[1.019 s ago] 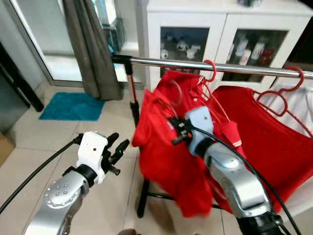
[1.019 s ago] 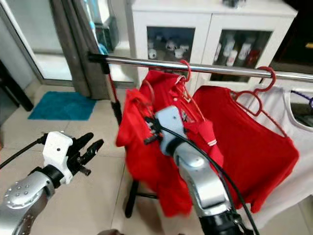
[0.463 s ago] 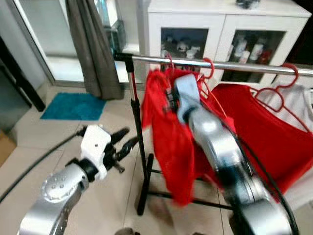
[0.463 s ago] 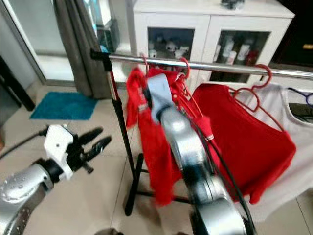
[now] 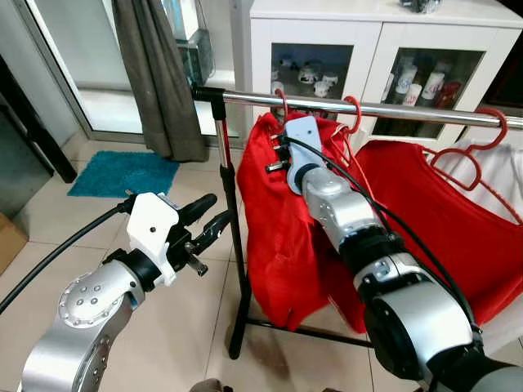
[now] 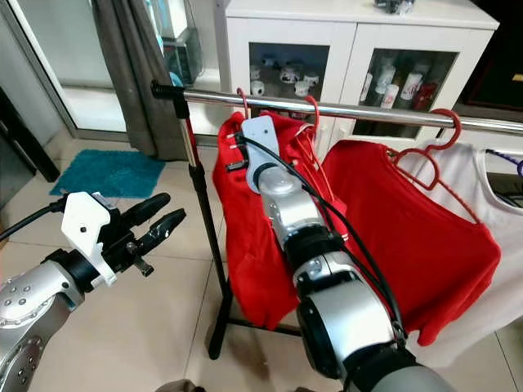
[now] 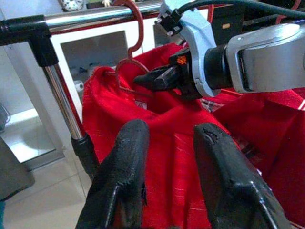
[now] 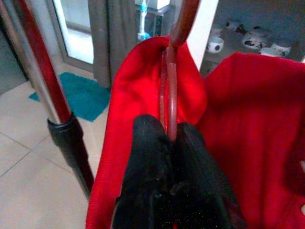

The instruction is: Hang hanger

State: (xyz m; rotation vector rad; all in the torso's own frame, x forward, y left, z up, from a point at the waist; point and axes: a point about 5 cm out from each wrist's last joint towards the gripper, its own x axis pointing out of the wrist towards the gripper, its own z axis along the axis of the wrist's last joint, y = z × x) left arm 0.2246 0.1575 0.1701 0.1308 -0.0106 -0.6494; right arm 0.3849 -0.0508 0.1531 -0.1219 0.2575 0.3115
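Pinching the red hanger (image 8: 170,90) (shoulders buried under shirt (image 5: 282,220)), right gripper (image 7: 155,80) holds it on rail (image 5: 392,111); left gripper (image 5: 208,220) gapes.

silver arms (image 5: 90,306) | white wrists (image 5: 151,233) | black cables (image 5: 57,261)
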